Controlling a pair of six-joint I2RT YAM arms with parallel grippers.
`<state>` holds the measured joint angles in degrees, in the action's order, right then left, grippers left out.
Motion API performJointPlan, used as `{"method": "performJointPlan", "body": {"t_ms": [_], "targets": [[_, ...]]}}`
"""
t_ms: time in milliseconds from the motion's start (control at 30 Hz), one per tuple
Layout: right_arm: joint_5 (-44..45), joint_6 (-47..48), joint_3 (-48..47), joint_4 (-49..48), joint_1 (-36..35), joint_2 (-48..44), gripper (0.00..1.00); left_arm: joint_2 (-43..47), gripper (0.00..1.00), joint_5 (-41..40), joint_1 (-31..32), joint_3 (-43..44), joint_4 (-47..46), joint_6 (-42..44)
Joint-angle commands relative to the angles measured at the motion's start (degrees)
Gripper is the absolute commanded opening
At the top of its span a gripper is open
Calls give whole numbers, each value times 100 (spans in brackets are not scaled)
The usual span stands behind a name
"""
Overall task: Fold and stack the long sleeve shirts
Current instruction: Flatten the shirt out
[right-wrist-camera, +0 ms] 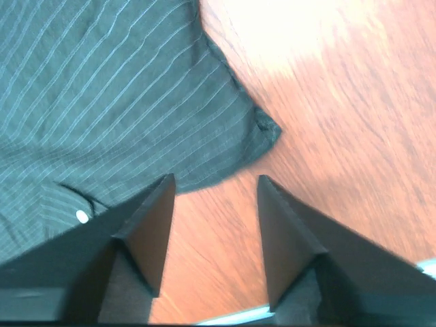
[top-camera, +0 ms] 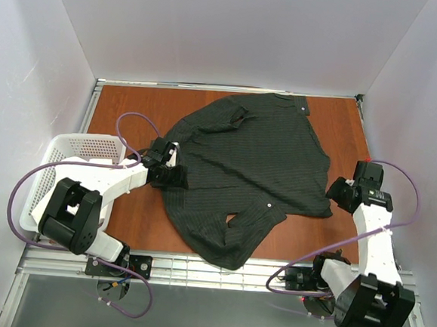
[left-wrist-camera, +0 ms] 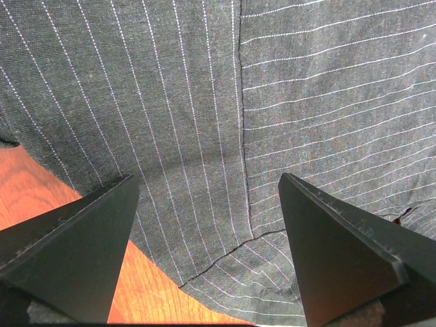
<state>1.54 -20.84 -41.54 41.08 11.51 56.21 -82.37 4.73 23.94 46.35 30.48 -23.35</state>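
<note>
Well left of shirt, white basket

The left arm was stretched forward and to the right. The left gripper pointed down with jaws wide apart. The right arm leaned forward. The right gripper pointed down, jaws partly apart, holding nothing.

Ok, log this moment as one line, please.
shirt: spread on table | left gripper: open, over shirt's edge | right gripper: open, over wood beside shirt's corner | held: nothing
</note>
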Motion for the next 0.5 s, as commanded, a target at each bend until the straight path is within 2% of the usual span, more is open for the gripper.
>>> {"method": "performJointPlan", "body": {"t_ms": [0,67,200,267,467], "targets": [[268,1,23,375,-8,-408,53,2,79,-131,-21,-21,90,50],[102,45,-82,165,-8,-313,52,19,79,62,-30,-38,64,33],[-1004,54,-284,-511,-8,407,47,256,79,537,-13,-205,63,-37],[-1164,-34,-232,-1150,-8,592,43,405,77,546,-13,-398,37,-186],[-1613,-289,-179,-2235,27,1568,40,354,75,687,-82,-749,19,-582]]}}
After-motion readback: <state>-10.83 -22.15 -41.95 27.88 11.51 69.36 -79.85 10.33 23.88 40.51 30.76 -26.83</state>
